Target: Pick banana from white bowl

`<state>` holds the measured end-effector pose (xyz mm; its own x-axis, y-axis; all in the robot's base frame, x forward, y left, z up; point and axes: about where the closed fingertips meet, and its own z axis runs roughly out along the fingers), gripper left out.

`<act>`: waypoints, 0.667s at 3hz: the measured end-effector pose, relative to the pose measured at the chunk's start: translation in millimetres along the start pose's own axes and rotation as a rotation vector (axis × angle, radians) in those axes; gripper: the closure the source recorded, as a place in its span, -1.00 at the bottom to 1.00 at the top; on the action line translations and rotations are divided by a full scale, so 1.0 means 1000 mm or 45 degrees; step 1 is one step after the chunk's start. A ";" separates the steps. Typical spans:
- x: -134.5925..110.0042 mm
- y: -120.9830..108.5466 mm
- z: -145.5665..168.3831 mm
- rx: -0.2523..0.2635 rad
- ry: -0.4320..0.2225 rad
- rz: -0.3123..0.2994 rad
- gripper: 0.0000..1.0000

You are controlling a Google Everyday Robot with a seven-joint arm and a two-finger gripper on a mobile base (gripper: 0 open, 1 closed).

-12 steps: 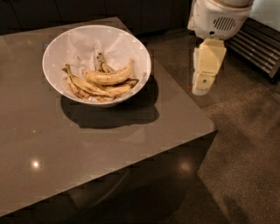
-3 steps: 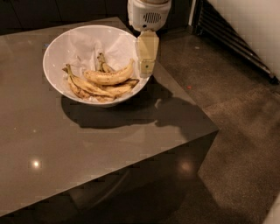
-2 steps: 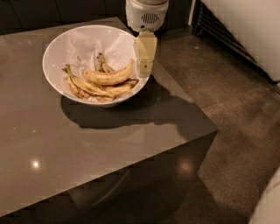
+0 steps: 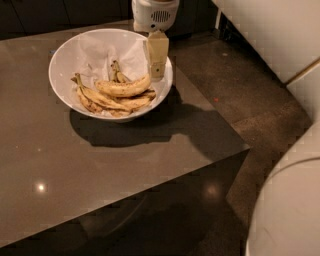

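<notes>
The white bowl stands on the dark table, lined with crumpled white paper. The banana, plump and bright yellow with brown specks, lies across the top of several thinner, browner bananas in the bowl. My gripper hangs down from its white wrist housing over the bowl's right rim, just above and to the right of the banana's right end. It holds nothing that I can see.
The dark glossy table has its right edge and front corner close to the bowl. Brown floor lies to the right. White robot body parts fill the right side and lower right corner.
Since four seconds ago the gripper has moved left from beside the table to over the bowl's right rim. Over the last second it has edged slightly further left. The bananas have not moved.
</notes>
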<state>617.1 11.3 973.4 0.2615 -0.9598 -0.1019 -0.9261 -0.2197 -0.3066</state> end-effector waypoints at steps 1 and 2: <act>-0.008 -0.006 0.005 -0.009 -0.009 -0.050 -0.80; -0.015 -0.005 0.018 -0.053 -0.030 -0.069 -0.78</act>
<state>622.5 30.1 959.5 0.3173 -0.9421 -0.1084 -0.9208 -0.2787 -0.2729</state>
